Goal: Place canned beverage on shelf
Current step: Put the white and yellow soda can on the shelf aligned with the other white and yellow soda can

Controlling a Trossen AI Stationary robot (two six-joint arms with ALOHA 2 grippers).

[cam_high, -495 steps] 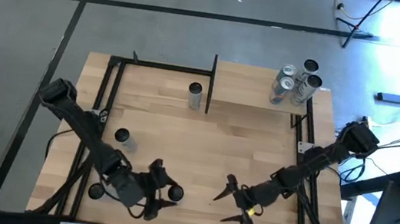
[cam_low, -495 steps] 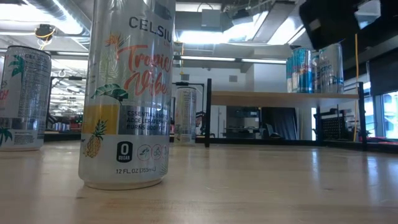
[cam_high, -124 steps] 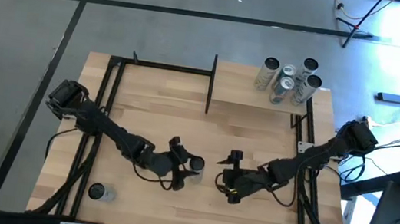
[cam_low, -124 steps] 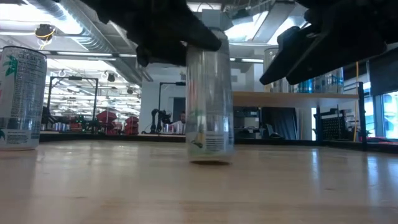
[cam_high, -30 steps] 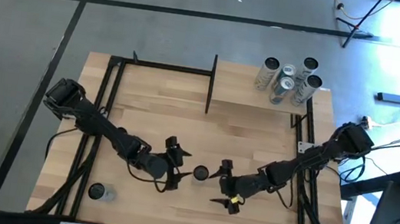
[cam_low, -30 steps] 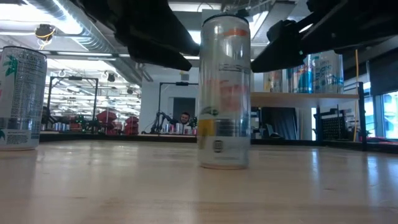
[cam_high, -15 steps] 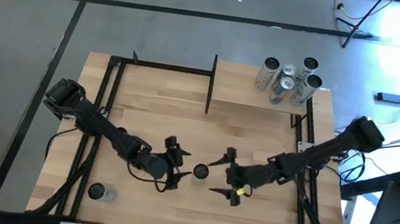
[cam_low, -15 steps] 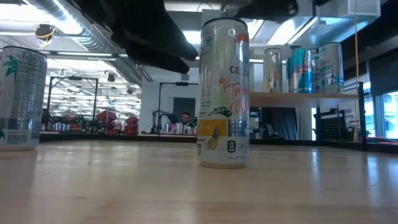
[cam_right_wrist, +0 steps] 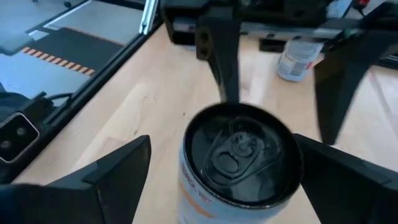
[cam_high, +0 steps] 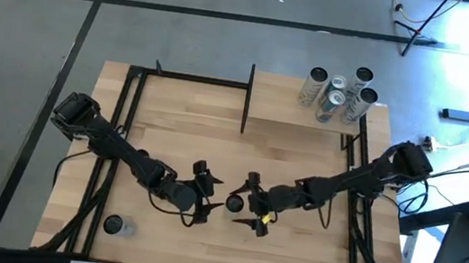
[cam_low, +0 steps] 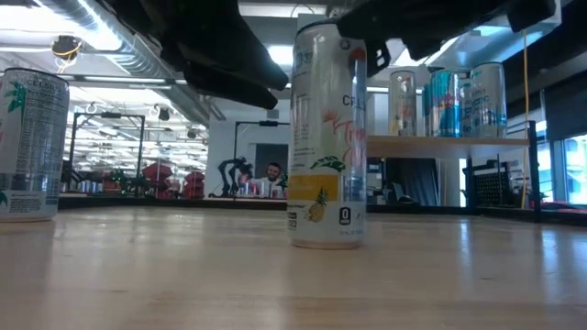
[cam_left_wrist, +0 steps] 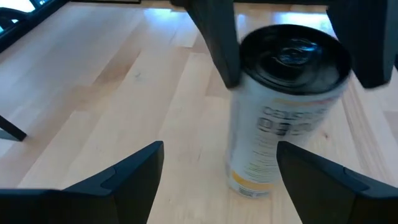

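— Near the middle of the light wooden tabletop (cam_high: 178,142), what stands there?
— One tall slim white beverage can with a pineapple print (cam_low: 327,137), upright on the wood (its dark top shows in both wrist views). The right gripper (cam_high: 251,205) has its jaws wide, one finger on each side of the can, not closed on it. The left gripper (cam_high: 208,191) is just beside, jaws also spread, holding nothing.
— And the raised light-wood plank shelf on black posts (cam_high: 296,112)?
— At the far right corner, carrying five silver cans (cam_high: 339,94). Another can (cam_high: 114,224) stands near the front left edge.
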